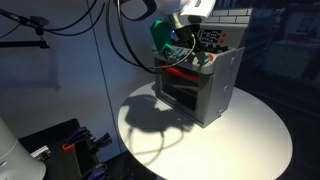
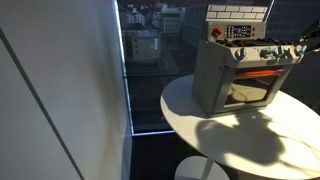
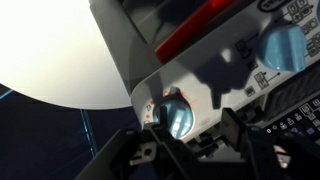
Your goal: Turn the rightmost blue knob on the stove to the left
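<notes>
The stove [image 1: 215, 92] is a small grey box with a dark door and a red strip, standing on a round white table [image 1: 255, 135]; it shows in both exterior views [image 2: 212, 75]. My gripper [image 1: 184, 55] is at the knob row's end [image 2: 300, 47]. In the wrist view, the rightmost blue knob [image 3: 180, 112] sits at the end of the stove's panel [image 3: 215, 75], between my gripper's [image 3: 197, 122] two dark fingers. One finger overlaps the knob's edge and the other stands a little apart. The gripper is open around the knob.
Another pale-blue knob [image 3: 283, 45] sits further along the row. The white table [image 2: 250, 140] stands beside a dark window and a white wall [image 2: 60, 90]. Cables hang above the stove [image 1: 120, 40]. Black equipment lies low beside the table [image 1: 65, 145].
</notes>
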### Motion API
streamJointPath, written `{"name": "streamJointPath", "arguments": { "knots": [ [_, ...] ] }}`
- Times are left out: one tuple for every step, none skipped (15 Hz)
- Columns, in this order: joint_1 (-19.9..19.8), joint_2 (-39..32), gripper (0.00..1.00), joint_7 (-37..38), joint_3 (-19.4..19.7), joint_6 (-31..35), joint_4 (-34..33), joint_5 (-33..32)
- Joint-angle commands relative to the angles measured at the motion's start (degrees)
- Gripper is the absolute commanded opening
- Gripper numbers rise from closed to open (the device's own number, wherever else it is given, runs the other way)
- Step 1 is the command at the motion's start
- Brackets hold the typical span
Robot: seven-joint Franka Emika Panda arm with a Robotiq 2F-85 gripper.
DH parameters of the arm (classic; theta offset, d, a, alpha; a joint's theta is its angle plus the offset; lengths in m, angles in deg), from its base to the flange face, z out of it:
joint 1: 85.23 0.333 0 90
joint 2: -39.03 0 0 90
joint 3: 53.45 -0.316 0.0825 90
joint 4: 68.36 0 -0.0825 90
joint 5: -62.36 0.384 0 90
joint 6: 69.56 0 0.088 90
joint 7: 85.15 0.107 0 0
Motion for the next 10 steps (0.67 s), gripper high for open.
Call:
{"name": "streamJointPath", "arguments": {
  "knots": [
    [0.10,-0.98,0.59,-2.17,0.27,1.03,-1.35,2.30],
    [0.05,-1.11,0.60,-2.13,0.31,1.13,-1.38,2.27],
    [0.02,-1.18,0.59,-2.13,0.36,1.19,-1.40,2.29],
    [-0.02,-1.23,0.58,-2.10,0.42,1.33,-1.38,2.24],
    [-0.06,-1.27,0.53,-2.07,0.49,1.44,-1.37,2.19],
    [-0.09,-1.26,0.48,-2.06,0.56,1.56,-1.36,2.16],
    [-0.09,-1.23,0.35,-2.06,0.63,1.71,-1.33,2.17],
    [-0.08,-1.21,0.26,-2.06,0.68,1.87,-1.32,2.17],
    [-0.07,-1.19,0.22,-2.07,0.74,2.05,-1.31,2.18],
    [-0.08,-1.21,0.16,-2.07,0.85,2.16,-1.27,2.18]
  ]
}}
